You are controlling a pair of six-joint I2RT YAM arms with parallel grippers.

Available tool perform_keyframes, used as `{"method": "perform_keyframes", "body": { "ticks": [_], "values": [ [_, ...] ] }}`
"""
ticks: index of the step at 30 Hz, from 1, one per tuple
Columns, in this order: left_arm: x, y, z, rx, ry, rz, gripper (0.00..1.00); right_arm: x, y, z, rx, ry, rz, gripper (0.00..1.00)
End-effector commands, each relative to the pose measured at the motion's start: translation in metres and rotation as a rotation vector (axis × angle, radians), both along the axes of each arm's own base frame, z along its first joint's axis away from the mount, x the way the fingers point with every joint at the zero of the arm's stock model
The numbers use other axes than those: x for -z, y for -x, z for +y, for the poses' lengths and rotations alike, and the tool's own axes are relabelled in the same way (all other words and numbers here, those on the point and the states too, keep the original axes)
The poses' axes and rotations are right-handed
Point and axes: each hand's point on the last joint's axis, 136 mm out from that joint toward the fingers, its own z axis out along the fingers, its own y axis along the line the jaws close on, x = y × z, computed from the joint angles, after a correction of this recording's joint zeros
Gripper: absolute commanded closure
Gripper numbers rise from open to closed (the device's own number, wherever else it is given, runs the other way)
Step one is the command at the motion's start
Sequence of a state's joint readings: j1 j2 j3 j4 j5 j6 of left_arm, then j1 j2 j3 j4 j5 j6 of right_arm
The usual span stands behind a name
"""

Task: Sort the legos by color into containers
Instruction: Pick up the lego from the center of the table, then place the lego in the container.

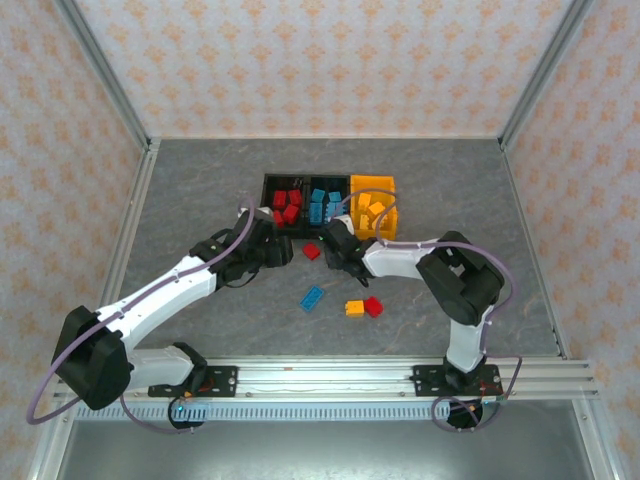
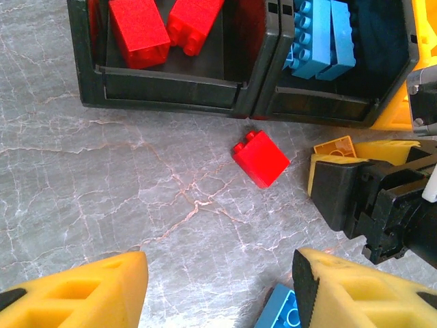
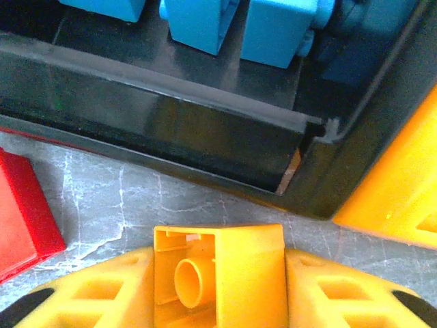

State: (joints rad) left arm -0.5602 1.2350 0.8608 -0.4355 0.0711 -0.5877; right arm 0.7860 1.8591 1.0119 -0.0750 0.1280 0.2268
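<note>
We find three joined bins at the far middle of the table (image 1: pixel 200 190). The left black bin (image 2: pixel 171 85) holds red bricks (image 2: pixel 140 31). The middle black bin (image 3: pixel 171 116) holds blue bricks (image 3: pixel 273 27). The yellow bin (image 1: pixel 372 182) at the right end holds yellow bricks (image 1: pixel 375 212).

Four bricks lie loose on the table:
- The loose red brick (image 2: pixel 261 158) sits just in front of the joint between the two black bins. It is clear of their front walls and lies between the two claws.
- The loose blue brick (image 1: pixel 312 298) lies nearer the arm bases, on its own.
- The loose yellow brick (image 1: pixel 354 308) and the second red brick (image 1: pixel 373 306) lie just beside each other, to the right of the blue one.

The left claw (image 2: pixel 218 263) is spread wide with nothing between its fingers (image 2: pixel 89 294). It hangs over bare table to the left of the loose red brick and does not touch it. The right arm's black wrist housing stands close on that brick's right side.

The right claw (image 3: pixel 218 270) is closing around a yellow brick (image 3: pixel 218 273), one finger on each side. The brick's hollow underside faces the wrist camera. The claw and brick sit just in front of the middle black bin's front wall, near its corner with the yellow bin. We cannot tell whether this brick touches the table.
</note>
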Motion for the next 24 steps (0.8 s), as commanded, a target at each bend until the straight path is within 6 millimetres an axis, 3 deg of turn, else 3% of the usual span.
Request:
{"method": "perform_keyframes", "body": {
  "ticks": [1, 11, 15, 20, 24],
  "values": [
    [0.003, -0.003, 0.001, -0.027, 0.016, 0.003, 0.41, 0.002, 0.008, 0.014, -0.044, -0.024, 0.021, 0.60],
    [0.007, -0.008, -0.008, -0.023, 0.063, 0.004, 0.41, -0.050, 0.030, 0.003, -0.048, -0.105, -0.019, 0.61],
    [0.007, -0.009, -0.013, -0.021, 0.094, 0.004, 0.41, -0.081, 0.031, -0.002, -0.040, -0.147, -0.059, 0.62],
    [0.004, -0.010, -0.018, -0.018, 0.120, -0.001, 0.41, -0.116, 0.013, -0.013, 0.021, -0.209, -0.093, 0.61],
    [-0.002, -0.011, -0.027, -0.003, 0.170, -0.015, 0.41, -0.134, -0.014, -0.029, 0.095, -0.252, -0.111, 0.61]
  ]
}}
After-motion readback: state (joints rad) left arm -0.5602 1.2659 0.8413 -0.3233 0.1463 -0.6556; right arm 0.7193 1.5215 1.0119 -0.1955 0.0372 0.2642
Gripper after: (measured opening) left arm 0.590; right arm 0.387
